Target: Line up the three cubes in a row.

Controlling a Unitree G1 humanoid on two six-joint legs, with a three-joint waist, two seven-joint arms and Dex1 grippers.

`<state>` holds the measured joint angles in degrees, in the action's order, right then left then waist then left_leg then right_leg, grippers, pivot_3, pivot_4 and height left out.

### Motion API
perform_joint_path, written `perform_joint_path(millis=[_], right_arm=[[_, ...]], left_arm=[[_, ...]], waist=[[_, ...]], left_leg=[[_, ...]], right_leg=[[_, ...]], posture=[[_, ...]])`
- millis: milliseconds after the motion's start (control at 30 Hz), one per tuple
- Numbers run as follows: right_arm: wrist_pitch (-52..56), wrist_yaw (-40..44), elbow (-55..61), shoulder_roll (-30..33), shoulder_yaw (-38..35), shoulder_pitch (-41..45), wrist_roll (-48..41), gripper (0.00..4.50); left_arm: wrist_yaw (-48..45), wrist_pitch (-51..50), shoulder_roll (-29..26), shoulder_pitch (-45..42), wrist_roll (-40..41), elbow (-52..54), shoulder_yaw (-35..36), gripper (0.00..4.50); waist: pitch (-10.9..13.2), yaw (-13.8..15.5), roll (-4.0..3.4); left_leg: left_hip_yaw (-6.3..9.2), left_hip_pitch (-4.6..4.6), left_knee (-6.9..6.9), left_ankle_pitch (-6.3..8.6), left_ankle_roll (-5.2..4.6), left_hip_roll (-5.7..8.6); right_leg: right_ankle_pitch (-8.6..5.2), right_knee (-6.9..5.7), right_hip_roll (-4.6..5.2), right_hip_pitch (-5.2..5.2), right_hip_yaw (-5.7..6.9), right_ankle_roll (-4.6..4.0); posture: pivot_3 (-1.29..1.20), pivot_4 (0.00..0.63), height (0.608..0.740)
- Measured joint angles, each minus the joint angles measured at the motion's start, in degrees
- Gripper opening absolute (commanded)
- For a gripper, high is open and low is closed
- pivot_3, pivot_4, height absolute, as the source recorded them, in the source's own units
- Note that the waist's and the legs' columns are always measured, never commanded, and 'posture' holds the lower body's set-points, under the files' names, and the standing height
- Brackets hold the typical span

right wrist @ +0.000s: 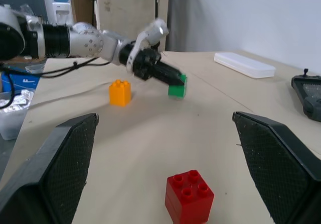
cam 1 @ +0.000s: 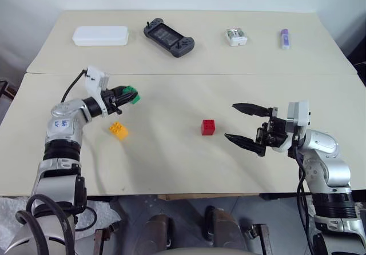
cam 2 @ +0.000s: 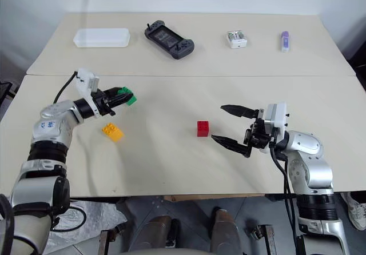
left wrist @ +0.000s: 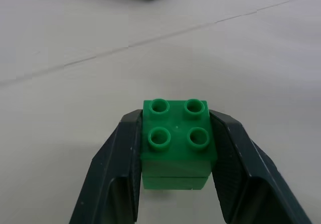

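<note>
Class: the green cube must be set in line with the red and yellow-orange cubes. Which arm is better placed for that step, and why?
Left. Its gripper is shut on the green cube, held beside the yellow-orange cube. The right gripper is open, holds nothing and sits beside the red cube.

smooth shiny plastic green cube [left wrist: 175,143] with round bumps, shiny plastic red cube [right wrist: 189,196] and yellow-orange cube [right wrist: 120,92], matt pale table [cam 1: 171,158], black bumpy rubbery pads [right wrist: 271,158], shiny silver arm shells
</note>
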<state>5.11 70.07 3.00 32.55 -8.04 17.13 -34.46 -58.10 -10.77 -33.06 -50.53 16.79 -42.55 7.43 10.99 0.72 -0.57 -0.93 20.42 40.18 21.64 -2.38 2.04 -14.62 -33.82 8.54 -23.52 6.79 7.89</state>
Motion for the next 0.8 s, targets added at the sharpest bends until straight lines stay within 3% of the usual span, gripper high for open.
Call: perform_joint_path(millis=[133,300,433,800], right_arm=[[0.5,0.7,0.1,3.7,-3.0,-2.1,-0.7,4.50],[1.8,1.7,0.7,6.4,-4.8,-5.2,-1.4,4.50],[3.0,2.8,1.5,8.4,-7.2,-9.6,-2.2,4.50],[3.6,1.4,3.3,8.4,-8.4,-11.9,-2.2,4.50]], left_arm=[[-16.6,0.7,-1.1,-3.3,0.6,8.9,-6.9,1.49],[-25.2,0.3,1.1,-2.4,-1.4,11.9,-15.4,1.49],[-25.0,6.1,2.7,-1.4,-7.4,6.5,-19.9,1.49],[-23.2,14.9,7.7,-3.0,-9.5,-3.8,-18.6,1.49]], waist=[[0.0,0.6,-0.01],[0.0,0.6,0.00],[0.0,0.7,0.02],[0.0,1.0,0.02]], left_leg=[[-0.04,-0.01,-0.01,0.02,-0.05,0.03],[-0.35,-0.02,-0.01,0.02,-0.06,0.06],[-0.65,-0.02,0.02,0.00,-0.09,0.06],[-0.67,0.00,0.16,0.00,-0.22,-0.05]], right_leg=[[0.00,0.03,0.01,0.02,-0.01,0.01],[0.00,0.02,-0.05,0.02,-0.03,0.01],[0.04,0.04,-0.05,0.02,-0.06,0.07],[0.10,0.04,0.04,0.06,-0.12,0.19]], posture=[[0.00,0.150,0.740],[0.00,0.150,0.740],[0.00,0.150,0.740],[0.00,0.150,0.740]])
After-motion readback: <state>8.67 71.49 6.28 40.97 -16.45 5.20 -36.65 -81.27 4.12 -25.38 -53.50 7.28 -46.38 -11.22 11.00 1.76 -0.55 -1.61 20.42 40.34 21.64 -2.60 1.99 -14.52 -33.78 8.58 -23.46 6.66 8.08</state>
